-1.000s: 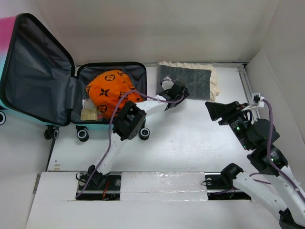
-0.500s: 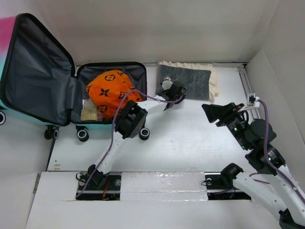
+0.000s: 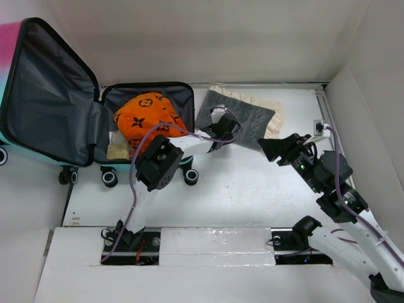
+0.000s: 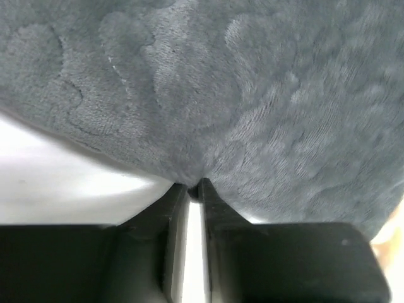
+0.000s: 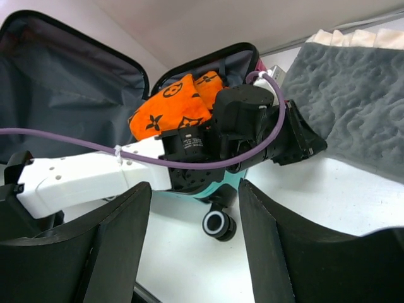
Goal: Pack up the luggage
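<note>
The left gripper (image 4: 193,185) had just closed its jaws on the edge of the grey plush cloth (image 3: 243,117) and dragged it askew toward the open pink-and-turquoise hard-shell luggage (image 3: 50,95) at left, so packing it seemed started; the right gripper (image 3: 273,149) hung with jaws wide, empty.

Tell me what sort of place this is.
Probably a robotics lab test cell, not a home: a white table boxed in by bare white panels, a left arm and right arm bolted at its near edge, and an open child's suitcase staged beside a grey plush blanket.
</note>
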`<state>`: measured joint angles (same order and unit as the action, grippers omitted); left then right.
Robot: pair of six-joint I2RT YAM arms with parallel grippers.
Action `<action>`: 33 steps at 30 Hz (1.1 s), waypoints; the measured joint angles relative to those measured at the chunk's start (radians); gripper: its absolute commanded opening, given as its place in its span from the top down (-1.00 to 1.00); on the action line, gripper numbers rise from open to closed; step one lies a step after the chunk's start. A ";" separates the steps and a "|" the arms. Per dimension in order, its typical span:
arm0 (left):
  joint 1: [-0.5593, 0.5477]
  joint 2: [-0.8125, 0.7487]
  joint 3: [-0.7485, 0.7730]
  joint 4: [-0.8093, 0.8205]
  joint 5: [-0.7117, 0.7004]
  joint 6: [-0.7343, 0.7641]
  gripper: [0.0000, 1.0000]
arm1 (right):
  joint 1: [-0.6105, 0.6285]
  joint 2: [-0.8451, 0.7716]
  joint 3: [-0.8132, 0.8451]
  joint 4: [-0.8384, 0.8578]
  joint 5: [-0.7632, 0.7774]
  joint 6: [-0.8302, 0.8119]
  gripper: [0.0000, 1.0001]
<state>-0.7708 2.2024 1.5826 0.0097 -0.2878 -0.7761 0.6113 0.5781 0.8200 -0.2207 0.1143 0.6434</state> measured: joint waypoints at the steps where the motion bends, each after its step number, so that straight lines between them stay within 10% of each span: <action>1: -0.001 -0.005 -0.006 -0.003 -0.002 0.013 0.38 | 0.000 0.000 0.000 0.002 -0.002 0.000 -0.26; 4: -0.004 -0.042 -0.071 0.007 -0.014 0.022 -0.13 | 0.000 -0.001 0.000 0.005 -0.006 0.001 -0.26; 10: -0.006 -0.091 -0.132 -0.007 -0.071 -0.016 -0.33 | 0.000 0.006 -0.001 0.013 -0.010 0.001 -0.26; 25: 0.038 0.055 0.114 -0.108 -0.080 -0.185 -0.34 | 0.012 0.004 -0.004 0.012 -0.014 0.003 -0.26; 33: 0.056 0.127 0.195 -0.080 -0.053 -0.217 0.66 | 0.012 -0.003 -0.004 0.012 -0.018 0.003 -0.26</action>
<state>-0.7151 2.3299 1.7775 -0.0708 -0.3408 -0.9932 0.6235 0.5751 0.8162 -0.2085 0.0959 0.6460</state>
